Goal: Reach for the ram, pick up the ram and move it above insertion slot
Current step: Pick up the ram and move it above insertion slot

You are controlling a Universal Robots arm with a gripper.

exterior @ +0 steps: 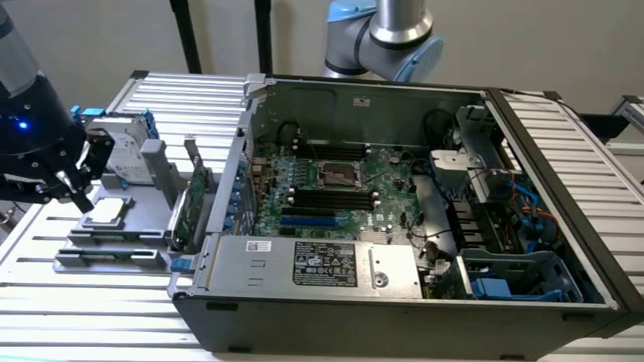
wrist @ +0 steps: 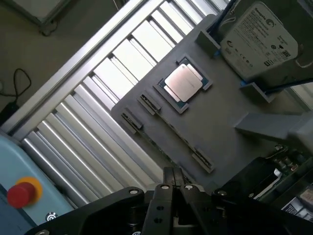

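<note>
The gripper [wrist: 172, 172], fingers together and empty, hangs over the tray [wrist: 222, 110]; unopened, it may knock the ram [exterior: 191, 205] at the tray's edge.

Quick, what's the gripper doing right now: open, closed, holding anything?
Gripper: closed, fingertips together with nothing seen between them, above the grey fixture.

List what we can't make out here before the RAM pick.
- Green board, exterior view: edge-on in the grey fixture, chips hidden; RAM or expansion card unclear.
- Motherboard's black slots, exterior view: too small to read latches.
- Hard drive, wrist view: cut off by the picture's edge.
- Part of the fixture, wrist view: hidden behind the gripper.
</note>
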